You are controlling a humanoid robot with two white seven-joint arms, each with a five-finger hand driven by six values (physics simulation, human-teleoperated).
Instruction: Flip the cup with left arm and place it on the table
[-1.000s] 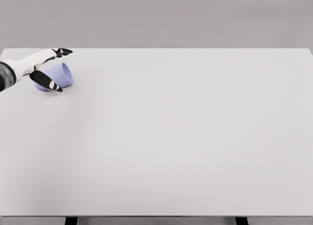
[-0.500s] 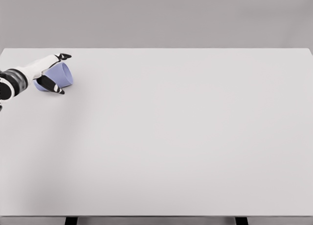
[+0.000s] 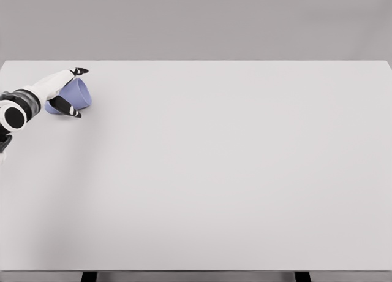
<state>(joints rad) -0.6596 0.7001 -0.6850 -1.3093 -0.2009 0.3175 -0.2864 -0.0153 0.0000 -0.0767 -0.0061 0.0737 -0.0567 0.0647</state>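
- The lilac cup (image 3: 78,93) lies on its side at ten o'clock on the table (image 3: 233,171).
- The left hand (image 3: 61,92) straddles it, fingers (image 3: 78,70) above and thumb below, not yet gripping it, ready to turn it.

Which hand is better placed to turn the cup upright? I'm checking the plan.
The left hand: it is already around the cup, which lies on its side at the table's far left. The right arm is not in view.

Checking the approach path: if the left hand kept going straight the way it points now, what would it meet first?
The lavender cup. The left hand points right, its fingers already bracketing the cup lying on its side on the table. Whether they touch yet is unclear.
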